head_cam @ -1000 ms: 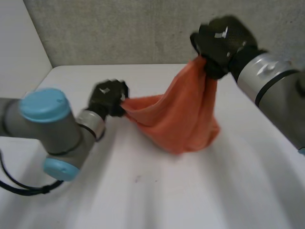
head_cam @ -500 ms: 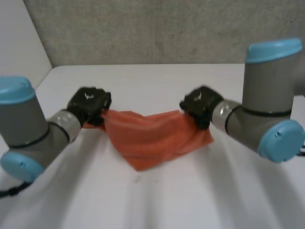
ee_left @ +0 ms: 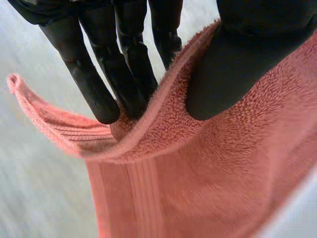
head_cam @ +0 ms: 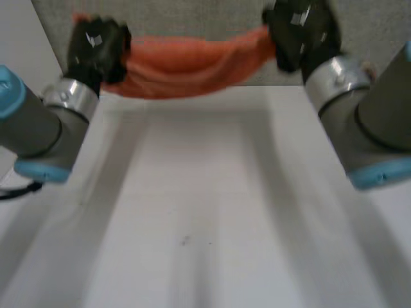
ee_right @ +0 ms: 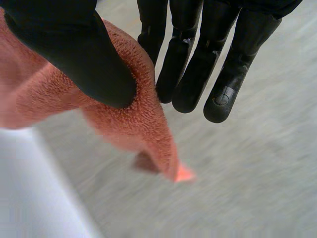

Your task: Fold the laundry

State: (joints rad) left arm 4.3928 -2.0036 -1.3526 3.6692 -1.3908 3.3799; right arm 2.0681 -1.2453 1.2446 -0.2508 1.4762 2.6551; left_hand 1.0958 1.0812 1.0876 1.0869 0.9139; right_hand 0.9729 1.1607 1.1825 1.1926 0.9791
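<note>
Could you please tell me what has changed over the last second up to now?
The left hand and right hand rose and spread apart toward the far wall, lifting the orange towel off the table so it hangs stretched between them. Unchanged: each hand pinches one end.

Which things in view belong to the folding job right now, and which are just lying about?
Part of the job:
- orange towel, stretched in the air between the hands
- left hand, pinching one end between thumb and fingers
- right hand, pinching the other end

Not part of it:
- white table, below the towel
- grey wall, behind it
</note>
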